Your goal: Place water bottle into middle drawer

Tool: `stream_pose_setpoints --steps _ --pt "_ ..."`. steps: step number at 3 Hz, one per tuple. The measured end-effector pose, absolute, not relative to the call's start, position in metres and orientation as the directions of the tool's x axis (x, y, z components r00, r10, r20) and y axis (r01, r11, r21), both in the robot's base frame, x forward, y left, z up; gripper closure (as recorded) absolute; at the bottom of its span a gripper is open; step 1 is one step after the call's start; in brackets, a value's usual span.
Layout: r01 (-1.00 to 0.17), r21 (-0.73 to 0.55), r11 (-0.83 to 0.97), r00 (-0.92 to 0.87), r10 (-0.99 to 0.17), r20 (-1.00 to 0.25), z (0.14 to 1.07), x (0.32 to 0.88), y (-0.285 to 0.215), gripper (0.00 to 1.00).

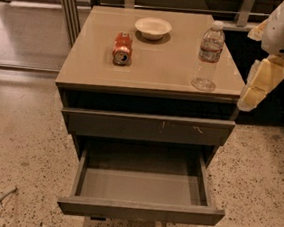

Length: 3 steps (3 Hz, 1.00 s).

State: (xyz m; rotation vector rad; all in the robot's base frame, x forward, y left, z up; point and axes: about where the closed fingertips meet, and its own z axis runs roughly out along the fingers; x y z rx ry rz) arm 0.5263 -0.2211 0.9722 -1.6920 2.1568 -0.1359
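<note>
- Grey-brown middle drawer (142,186) stands pulled out nearest the camera, its flat inside bare, so the opening part looks done
- Above it, a shut drawer front (145,127) bears pale scratches
- On the counter (156,66), the water bottle (208,56) stands upright near the front right corner, not yet grasped; picking it up and lowering it in remain
- Further back lie a red-orange soda can (122,48) and a pale bowl (152,28)
- The pincer (257,89) hangs off the counter's right edge, near the bottle but apart, holding nothing, wide open
</note>
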Motion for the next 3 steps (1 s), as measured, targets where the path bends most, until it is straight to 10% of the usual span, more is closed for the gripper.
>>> stream_pose_setpoints --steps 3 --pt "-0.878 -0.37 0.303 -0.179 -0.926 -0.333 0.988 0.625 -0.22 0.0"
